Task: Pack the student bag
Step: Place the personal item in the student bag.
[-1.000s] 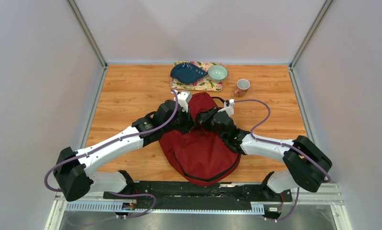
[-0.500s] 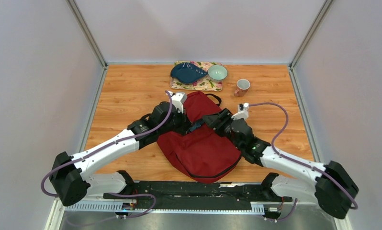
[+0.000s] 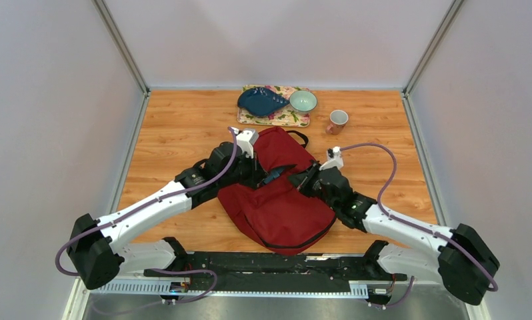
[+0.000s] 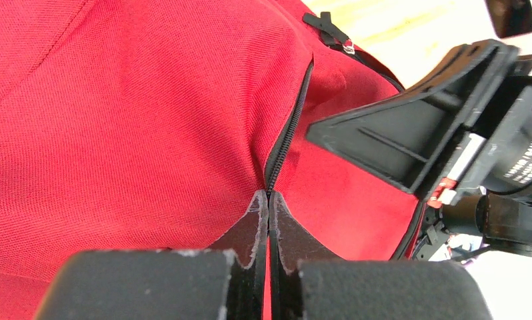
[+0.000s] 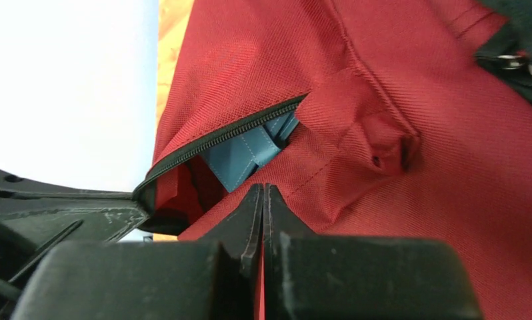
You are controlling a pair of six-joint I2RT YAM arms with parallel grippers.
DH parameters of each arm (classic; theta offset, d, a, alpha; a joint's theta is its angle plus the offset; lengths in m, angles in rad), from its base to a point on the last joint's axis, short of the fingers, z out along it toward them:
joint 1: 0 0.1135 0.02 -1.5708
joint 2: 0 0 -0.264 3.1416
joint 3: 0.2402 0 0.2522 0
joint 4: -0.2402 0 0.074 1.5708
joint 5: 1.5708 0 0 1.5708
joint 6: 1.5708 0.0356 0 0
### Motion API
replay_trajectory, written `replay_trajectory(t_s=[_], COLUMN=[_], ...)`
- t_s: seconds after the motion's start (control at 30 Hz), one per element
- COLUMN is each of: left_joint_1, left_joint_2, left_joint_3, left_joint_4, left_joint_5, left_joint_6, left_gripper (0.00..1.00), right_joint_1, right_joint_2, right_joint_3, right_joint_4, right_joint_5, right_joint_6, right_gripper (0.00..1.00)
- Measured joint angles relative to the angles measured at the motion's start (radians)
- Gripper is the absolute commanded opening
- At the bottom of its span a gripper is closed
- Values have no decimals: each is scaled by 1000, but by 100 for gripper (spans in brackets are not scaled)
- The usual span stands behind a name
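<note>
The dark red student bag [image 3: 277,200] lies flat in the middle of the table, its zip [image 4: 287,137] partly undone. My left gripper [image 3: 255,175] is shut on the bag's fabric right at the zip edge [image 4: 269,197], and the cloth bunches toward its tips. A blue wallet [image 5: 247,155] sits inside the opening, also visible from above [image 3: 274,176]. My right gripper [image 3: 303,181] is shut, its tips [image 5: 263,189] against the red cloth just below the opening, with nothing visibly held.
At the back of the table a floral tray [image 3: 287,120] carries a dark blue leaf-shaped dish [image 3: 260,101] and a pale green bowl [image 3: 303,101]. A brown mug [image 3: 337,121] stands to its right. Grey walls enclose the table.
My right arm moved its gripper toward the front of the table, still close to the bag opening. Its gripper opened, then shut again. The blue wallet now shows inside the opening. The left gripper kept its hold.
</note>
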Motion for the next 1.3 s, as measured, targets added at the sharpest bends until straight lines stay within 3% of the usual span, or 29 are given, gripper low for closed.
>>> replay_trajectory(t_s=[0.37,0.97,1.3], left_joint_1=[3,3,3], left_joint_2=[0,2,5], left_joint_3=[0,0,0], left_joint_4=[-1,-2,-2], left_joint_5=[26,26,41], left_joint_6=[-9,-9,-17], left_gripper=[0,0,0], right_joint_1=[0,0,-1], right_joint_2=[288,256,370], right_joint_3=[163,137,172], right_joint_4=[21,-15,61], right_joint_5=[-107,-97,-109], right_joint_6=[-20,-21,-21], right_gripper=[0,0,0])
